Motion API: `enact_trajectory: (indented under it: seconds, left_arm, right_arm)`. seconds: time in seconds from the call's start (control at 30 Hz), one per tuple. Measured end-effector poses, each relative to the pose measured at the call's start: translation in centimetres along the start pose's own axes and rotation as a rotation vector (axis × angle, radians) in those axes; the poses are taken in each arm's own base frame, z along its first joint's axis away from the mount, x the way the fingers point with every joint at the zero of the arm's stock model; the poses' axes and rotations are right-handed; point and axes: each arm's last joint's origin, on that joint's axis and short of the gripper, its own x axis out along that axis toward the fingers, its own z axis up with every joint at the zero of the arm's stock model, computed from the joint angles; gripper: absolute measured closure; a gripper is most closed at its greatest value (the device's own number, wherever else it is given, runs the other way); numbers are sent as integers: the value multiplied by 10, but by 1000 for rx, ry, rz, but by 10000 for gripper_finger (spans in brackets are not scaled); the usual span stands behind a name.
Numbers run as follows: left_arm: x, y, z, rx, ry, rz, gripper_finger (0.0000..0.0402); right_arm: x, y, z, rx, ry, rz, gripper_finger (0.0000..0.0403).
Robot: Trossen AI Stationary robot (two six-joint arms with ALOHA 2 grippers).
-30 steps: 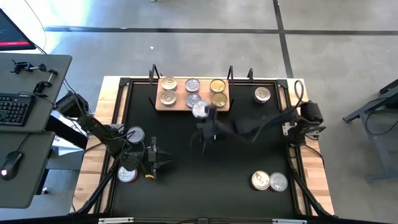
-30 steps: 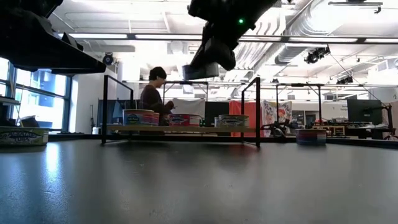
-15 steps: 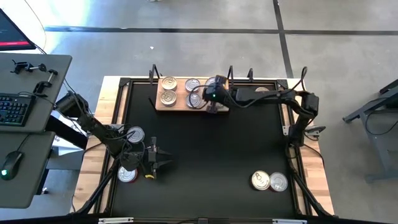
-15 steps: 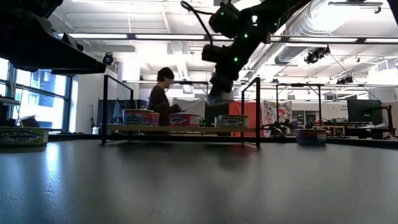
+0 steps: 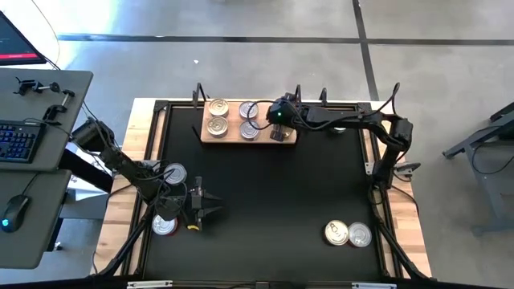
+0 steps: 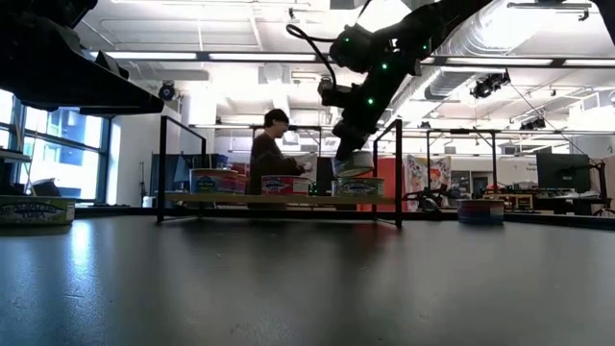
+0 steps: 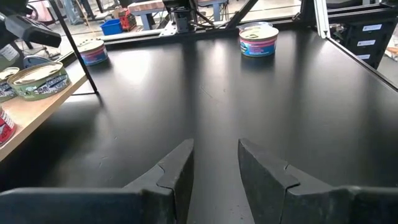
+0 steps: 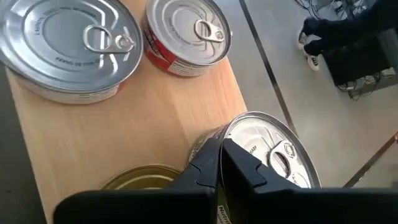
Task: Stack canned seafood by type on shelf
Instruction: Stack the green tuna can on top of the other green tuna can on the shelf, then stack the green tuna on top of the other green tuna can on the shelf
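The wooden shelf board (image 5: pixel 233 136) lies at the black mat's far edge. It carries several tins (image 5: pixel 218 107) (image 5: pixel 250 128) with silver lids. My right gripper (image 5: pixel 278 128) (image 6: pixel 351 154) (image 8: pixel 219 163) reaches over the board's right end, shut on a silver-lidded tin (image 8: pixel 273 149). A gold-lidded tin (image 8: pixel 140 177) shows beside it. In the low view the held tin (image 6: pixel 354 165) sits just above a green-labelled tin (image 6: pixel 357 185). My left gripper (image 5: pixel 215 205) (image 7: pixel 214 146) waits open over the mat's near left. My right gripper pinches the silver-lidded tin at its edge (image 8: pixel 245 140), coming from above and slanting down. One finger (image 8: pixel 252 171) lies over the lid, the other (image 8: pixel 204 163) against the side wall. The tin is lid up, close over the green-labelled tin; whether they touch I cannot tell.
Two tins (image 5: pixel 337 233) (image 5: pixel 359 235) stand at the mat's near right, and two (image 5: pixel 173 172) (image 5: pixel 165 225) sit by the left arm. Another (image 5: pixel 340 120) is partly under the right arm. Black posts (image 5: pixel 297 95) rise at the board's ends. A person (image 6: pixel 274 159) stands beyond the table.
My right gripper has carried the silver-lidded tin from over the middle of the mat toward the far edge, then lowered it over the right end of the board. The person behind the table has walked toward the right.
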Motion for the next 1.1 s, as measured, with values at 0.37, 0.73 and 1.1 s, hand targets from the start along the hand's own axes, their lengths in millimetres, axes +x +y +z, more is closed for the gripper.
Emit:
enact_trajectory:
  seconds: [0.37, 0.73, 1.1]
  left_arm:
    - [0, 0, 0, -8, 0, 0, 284]
    - [0, 0, 0, -9, 0, -1, 284]
    - [0, 0, 0, -6, 1, -1, 284]
  right_arm:
    - [15, -10, -8, 117, 26, 30, 401]
    - [18, -9, -6, 125, 12, 13, 328]
    - [-39, 26, 59, 211, -224, 340, 280]
